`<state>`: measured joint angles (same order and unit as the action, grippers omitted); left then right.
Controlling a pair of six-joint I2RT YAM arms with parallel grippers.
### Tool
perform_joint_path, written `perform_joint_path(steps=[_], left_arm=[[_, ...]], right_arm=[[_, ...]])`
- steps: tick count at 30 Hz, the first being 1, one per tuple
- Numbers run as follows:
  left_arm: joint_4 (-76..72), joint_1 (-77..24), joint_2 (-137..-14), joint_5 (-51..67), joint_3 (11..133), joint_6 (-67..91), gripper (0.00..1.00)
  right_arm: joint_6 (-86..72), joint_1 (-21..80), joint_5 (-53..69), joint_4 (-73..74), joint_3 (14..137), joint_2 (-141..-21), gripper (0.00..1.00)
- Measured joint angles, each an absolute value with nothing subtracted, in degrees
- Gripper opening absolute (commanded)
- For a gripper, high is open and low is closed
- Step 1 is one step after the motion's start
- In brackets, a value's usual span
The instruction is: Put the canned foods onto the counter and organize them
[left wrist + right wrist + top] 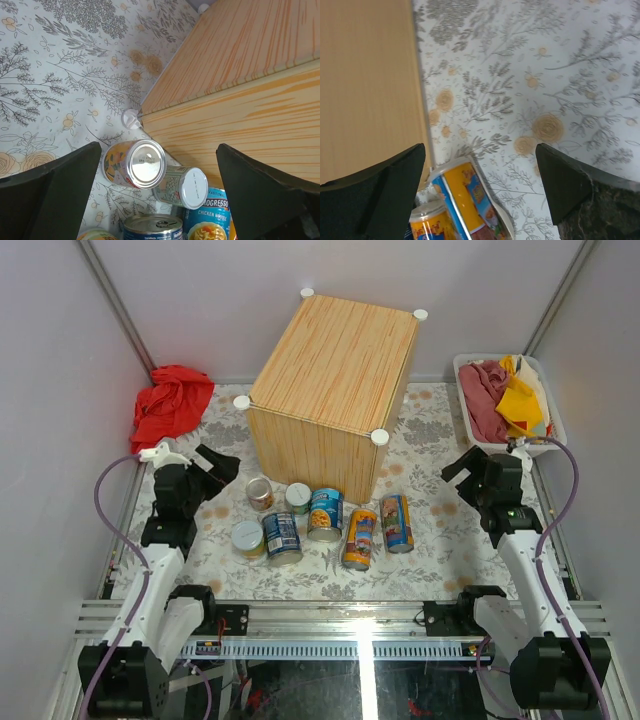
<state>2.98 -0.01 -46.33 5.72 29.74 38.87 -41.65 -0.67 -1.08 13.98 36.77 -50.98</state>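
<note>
The counter [335, 365], a light wooden cube with white corner caps, stands mid-table at the back with a bare top. Several cans cluster on the floral cloth in front of it: two tall orange-blue cans [360, 538] [397, 522], two blue-labelled cans [325, 514] [282, 537] and three short cans [260, 493] [298, 498] [248, 538]. My left gripper [222, 472] is open and empty, left of the cluster. In the left wrist view, short cans [135, 164] [180, 186] lie between its fingers [50, 195]. My right gripper [455, 472] is open and empty, right of the cluster. In its own view it looks down on a tall can [470, 200].
A red cloth [172, 400] lies at the back left. A white basket [552, 418] holding coloured cloths stands at the back right. The counter's side [367, 85] fills the left of the right wrist view. Grey walls close in the table.
</note>
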Motion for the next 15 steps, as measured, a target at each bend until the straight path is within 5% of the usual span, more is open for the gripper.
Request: perform_joint_path(steps=[4,10,15], left_arm=[[2.98,-0.36,-47.31,6.11,29.74,38.52,1.0],[2.13,-0.4,-49.8,8.88,29.74,37.87,1.0],[0.91,-0.73,-51.24,10.55,29.39,37.95,1.0]], right_arm=[[-43.24,-0.69,-5.13,18.26,37.04,-50.57,1.0],[-41.52,-0.75,-1.85,16.95,37.23,-49.6,0.79],[-37.47,-0.75,-1.63,25.89,48.16,-63.02,0.78]])
